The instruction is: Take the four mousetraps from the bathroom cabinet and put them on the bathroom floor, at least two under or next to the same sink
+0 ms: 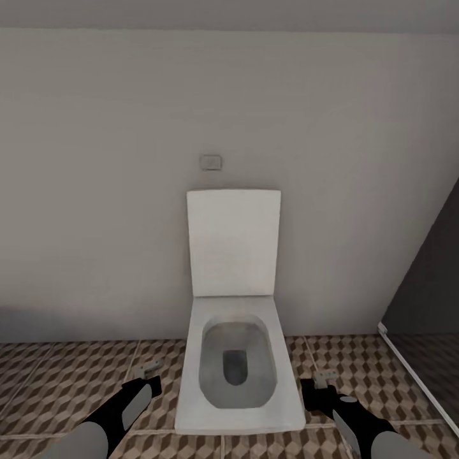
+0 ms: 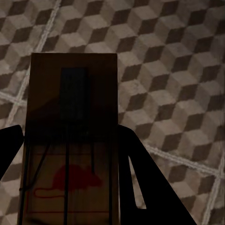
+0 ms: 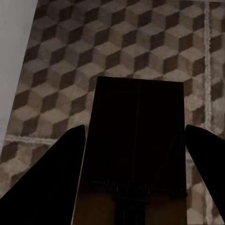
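Observation:
Each of my grippers holds a mousetrap above the bathroom floor (image 1: 70,382). My left gripper (image 1: 150,370) is shut on one mousetrap (image 2: 70,140), a flat wooden board with a red mouse print and dark wire parts, clamped between the dark fingers (image 2: 145,187). My right gripper (image 1: 324,380) is shut on another mousetrap (image 3: 136,150), whose spring coil shows near the fingers (image 3: 51,178). In the head view both traps (image 1: 152,366) (image 1: 326,376) show as small pale pieces at the gripper tips, one on each side of a toilet. The cabinet and the sink are out of view.
A white toilet (image 1: 237,357) with its lid raised stands straight ahead against a grey wall, with a flush plate (image 1: 210,162) above it. A dark glass panel with a white base edge (image 1: 414,370) runs along the right. Cube-patterned tiles lie on both sides of the toilet.

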Available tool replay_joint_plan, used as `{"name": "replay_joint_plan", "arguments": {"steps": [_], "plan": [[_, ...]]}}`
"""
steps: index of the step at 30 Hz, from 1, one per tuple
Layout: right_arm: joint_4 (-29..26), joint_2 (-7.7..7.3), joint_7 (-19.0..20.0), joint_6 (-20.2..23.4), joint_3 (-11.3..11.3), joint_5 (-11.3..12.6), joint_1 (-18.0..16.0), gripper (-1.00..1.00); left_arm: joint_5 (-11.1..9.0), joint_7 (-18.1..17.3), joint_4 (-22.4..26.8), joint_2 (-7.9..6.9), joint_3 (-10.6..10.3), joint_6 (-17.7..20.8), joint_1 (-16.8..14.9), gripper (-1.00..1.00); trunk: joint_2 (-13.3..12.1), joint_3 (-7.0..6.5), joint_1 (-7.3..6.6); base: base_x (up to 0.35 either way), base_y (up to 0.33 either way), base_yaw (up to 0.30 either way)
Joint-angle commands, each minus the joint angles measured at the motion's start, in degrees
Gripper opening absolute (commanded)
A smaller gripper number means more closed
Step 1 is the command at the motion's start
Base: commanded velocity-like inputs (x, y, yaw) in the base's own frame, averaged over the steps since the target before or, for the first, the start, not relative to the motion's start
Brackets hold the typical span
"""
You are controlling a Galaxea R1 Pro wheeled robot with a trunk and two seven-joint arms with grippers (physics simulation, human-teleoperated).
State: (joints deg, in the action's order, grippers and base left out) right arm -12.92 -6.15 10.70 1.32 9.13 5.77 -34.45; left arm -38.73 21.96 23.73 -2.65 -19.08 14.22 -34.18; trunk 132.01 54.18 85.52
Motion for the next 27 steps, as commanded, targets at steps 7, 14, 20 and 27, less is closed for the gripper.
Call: {"name": "replay_joint_plan", "arguments": {"steps": [7, 14, 20, 27], "plan": [[0.0, -0.08, -0.09, 0.0, 0.01, -0.04, -0.03, -1.0, 0.06, 0.53, 0.06, -0.02, 0.23, 0.13, -0.27, -1.0, 0.0, 0.0, 0.0, 0.129, -0.037, 0.0], [-0.58, -0.18, -0.08, -0.42, 0.02, -0.01, -0.12, -1.0, -0.1, 0.96, 0.27, -0.06, 0.38, 0.2, -0.53, -1.0, 1.6, 0.72, 0.88, 0.018, -0.005, 0.0], [-2.39, -0.03, -0.12, -1.17, 0.01, -0.05, -0.09, -1.0, -0.4, 1.69, 0.48, -0.07, 0.44, 0.27, -0.61, -1.0, 4.01, 1.79, 2.2, 0.002, -0.001, 0.0], [-3.26, -0.01, -0.15, -1.21, 0.01, -0.07, -0.09, -1.0, -0.5, 1.83, 0.52, -0.07, 0.45, 0.35, -0.62, -1.0, 6.82, 3.05, 3.73, 0.0, 0.0, 0.0]]}}
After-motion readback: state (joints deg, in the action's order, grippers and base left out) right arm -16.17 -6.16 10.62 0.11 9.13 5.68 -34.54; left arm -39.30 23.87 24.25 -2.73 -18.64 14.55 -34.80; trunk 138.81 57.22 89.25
